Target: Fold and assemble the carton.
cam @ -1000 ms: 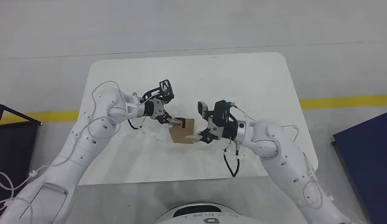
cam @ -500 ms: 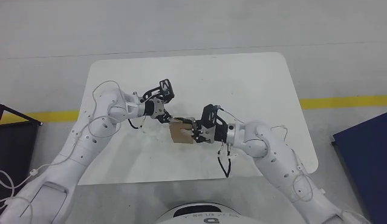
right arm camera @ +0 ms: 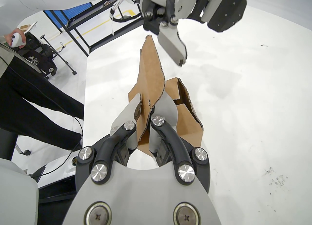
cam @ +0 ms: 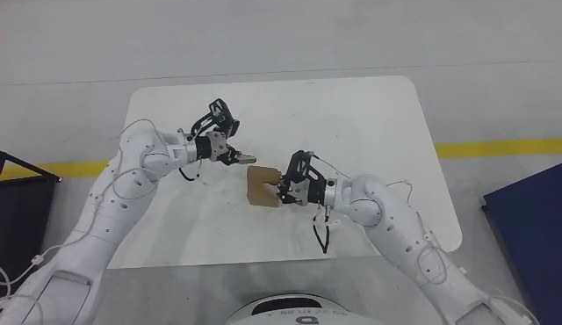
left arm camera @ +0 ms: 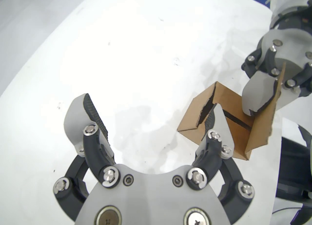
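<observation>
A small brown carton [cam: 262,187] sits partly folded near the middle of the white table [cam: 369,123]. One flap [right arm camera: 150,75] stands upright, and my right gripper [right arm camera: 150,107] is shut on its lower edge. The same grip appears in the left wrist view, where the right gripper [left arm camera: 264,100] pinches the flap at the carton [left arm camera: 226,123] side. My left gripper [left arm camera: 151,105] is open with nothing in it. It hovers just off the carton's far-left corner, apart from it. In the right wrist view the left gripper [right arm camera: 201,43] hangs above the carton [right arm camera: 189,123].
Bare table top lies all around the carton, with most room on the far side and to the right. A black metal rack [right arm camera: 80,31] stands off the table's left edge. A blue panel [cam: 527,215] sits on the floor at the right.
My left gripper has drawn back toward the far left. My right gripper has moved in and shut on the upright flap.
</observation>
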Tool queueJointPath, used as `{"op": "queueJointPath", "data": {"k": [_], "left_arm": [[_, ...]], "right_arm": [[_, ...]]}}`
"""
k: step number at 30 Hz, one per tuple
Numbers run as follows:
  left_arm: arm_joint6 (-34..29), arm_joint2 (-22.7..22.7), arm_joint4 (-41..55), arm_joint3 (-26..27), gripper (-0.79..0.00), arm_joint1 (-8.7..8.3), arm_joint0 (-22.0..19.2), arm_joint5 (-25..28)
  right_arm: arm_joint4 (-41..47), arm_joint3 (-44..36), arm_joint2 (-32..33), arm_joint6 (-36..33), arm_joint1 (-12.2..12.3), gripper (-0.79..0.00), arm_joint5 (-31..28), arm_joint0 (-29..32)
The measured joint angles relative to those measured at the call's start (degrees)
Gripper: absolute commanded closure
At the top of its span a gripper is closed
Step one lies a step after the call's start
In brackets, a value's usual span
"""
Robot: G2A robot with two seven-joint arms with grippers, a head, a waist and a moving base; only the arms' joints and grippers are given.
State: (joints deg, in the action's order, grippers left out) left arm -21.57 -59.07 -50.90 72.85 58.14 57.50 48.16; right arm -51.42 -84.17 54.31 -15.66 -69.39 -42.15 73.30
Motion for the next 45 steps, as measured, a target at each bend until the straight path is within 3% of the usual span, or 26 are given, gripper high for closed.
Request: {"op": "queueJointPath", "data": {"k": [7, 16, 22, 25, 28, 31, 45], "left_arm": [[3.41, -6.91, 0.61, 1.67, -0.785, -1.74, 3.93, -1.12], [7.1, -8.46, 2.6, 4.71, -0.785, -2.5, 7.51, 8.45], [8.15, -3.42, 0.94, 6.34, -0.785, -1.9, 5.98, 9.86], [7.07, 0.84, -0.31, 6.12, -0.785, -1.62, 4.04, 9.84], [6.24, 4.98, -1.4, 4.79, -0.785, -1.34, 1.43, 9.84], [6.48, 8.21, -2.14, 2.96, -0.785, -1.14, -0.99, 9.84], [12.19, 15.77, -3.84, -2.71, -0.785, -1.46, -6.13, 9.84]], "right_arm": [[-0.4, -0.83, -0.17, -0.58, 0.05, -0.139, 1.25, -0.5], [-0.26, -0.51, -0.82, -1.18, -0.05, -0.145, 2.68, -1.12], [-0.15, -0.42, -1.17, -1.47, -0.08, -0.145, 3.17, -1.49], [-0.15, -0.38, -1.29, -1.59, -0.09, -0.188, 3.51, -1.59], [-0.8, -0.83, -1.27, -1.56, -0.05, -0.348, 4.21, -1.59], [-1.98, -2.13, -1.13, -1.69, 0.09, -0.434, 4.9, -1.21], [-7.36, -10.14, 1.73, -2.44, 1.34, -0.631, 7.85, 2.36]]}}
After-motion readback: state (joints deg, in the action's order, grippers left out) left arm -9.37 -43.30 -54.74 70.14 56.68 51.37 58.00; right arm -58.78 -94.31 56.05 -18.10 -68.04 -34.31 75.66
